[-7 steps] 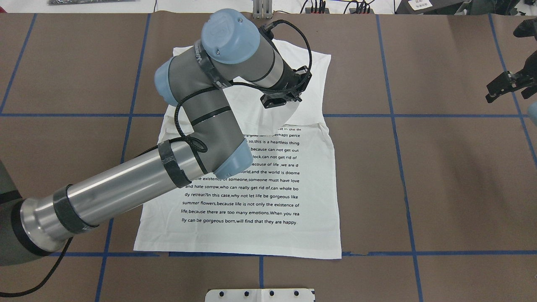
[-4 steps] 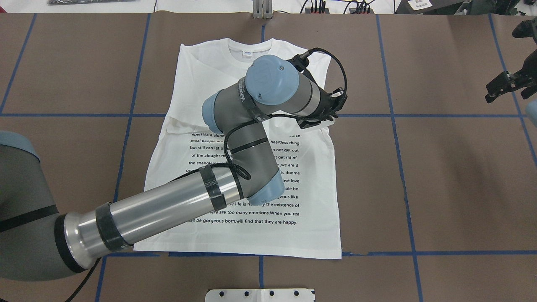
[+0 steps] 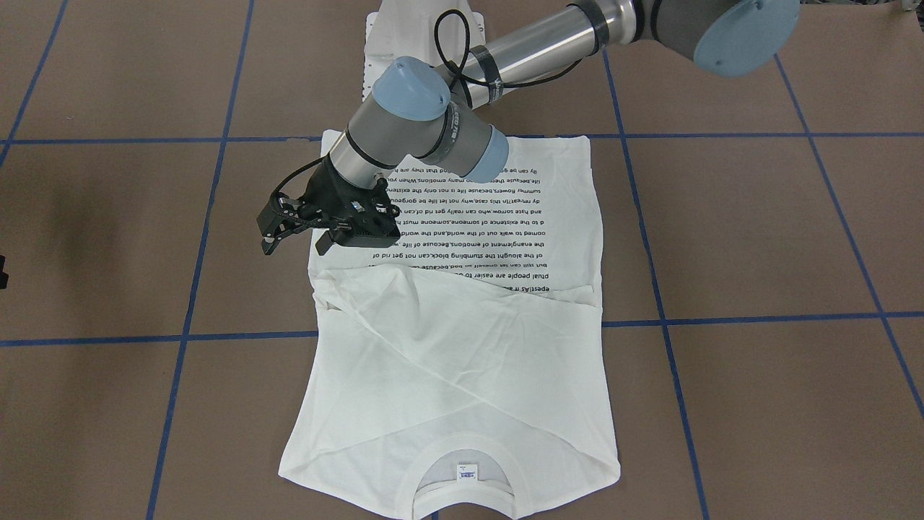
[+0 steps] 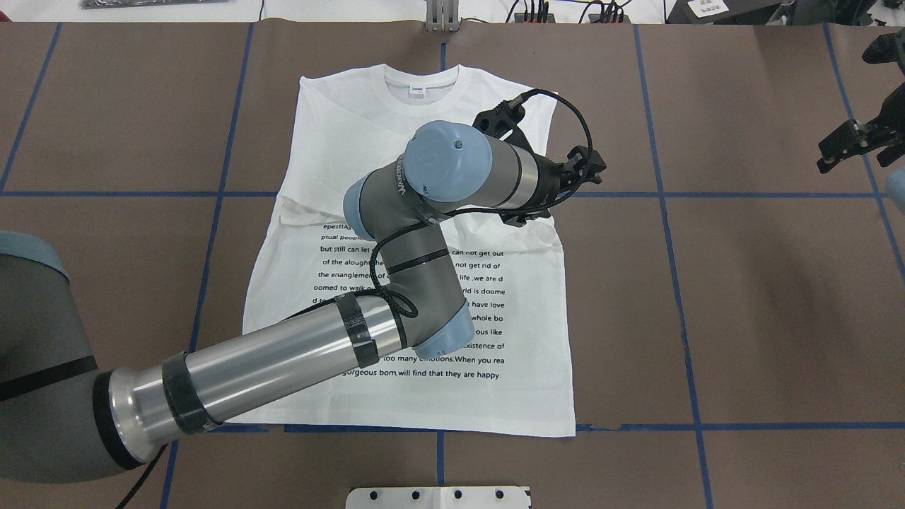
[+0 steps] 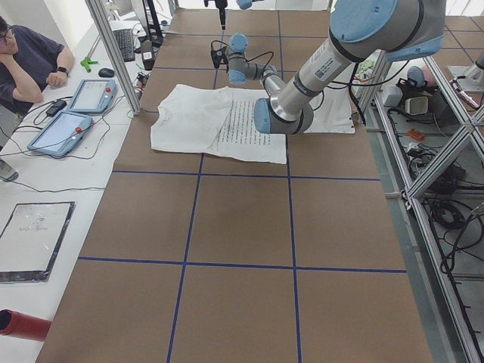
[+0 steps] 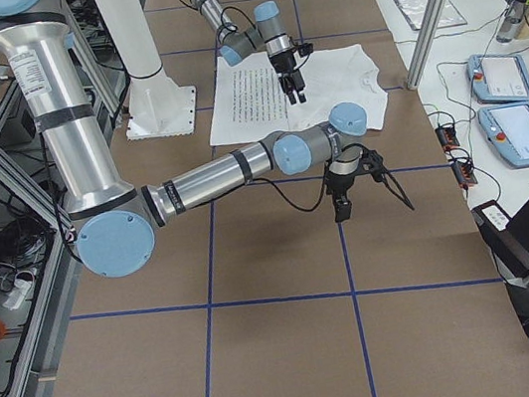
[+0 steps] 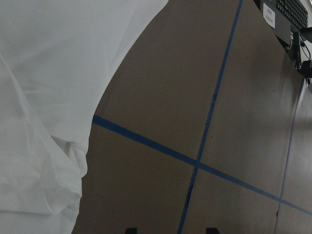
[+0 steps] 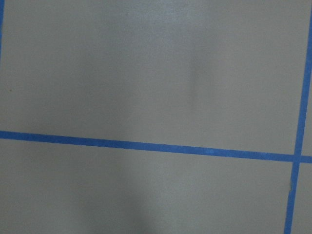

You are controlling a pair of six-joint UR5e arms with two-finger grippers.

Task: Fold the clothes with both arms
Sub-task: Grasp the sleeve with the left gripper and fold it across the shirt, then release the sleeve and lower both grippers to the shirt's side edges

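The white long-sleeved T-shirt (image 4: 523, 353) lies flat on the brown table, black text towards me, neck and label at the far end (image 3: 465, 473). Both sleeves are folded across the chest (image 3: 462, 347). My left gripper (image 3: 292, 247) hovers open and empty over the shirt's edge on my right, beside the folded sleeve; it also shows in the overhead view (image 4: 558, 191). The left wrist view shows shirt cloth (image 7: 48, 73) and bare table. My right gripper (image 4: 845, 148) hangs open and empty far right, away from the shirt, above bare table (image 6: 371, 204).
Blue tape lines (image 4: 679, 194) cross the brown table cover. The white pedestal base (image 4: 438, 497) sits at the near edge behind the shirt. An operator (image 5: 30, 60) and tablets (image 5: 68, 128) are beyond the table's far side.
My left gripper moved from over the shirt's chest to its right edge. The cloth it held up a second ago now lies flat, and the neck shows again. The right gripper has not moved.
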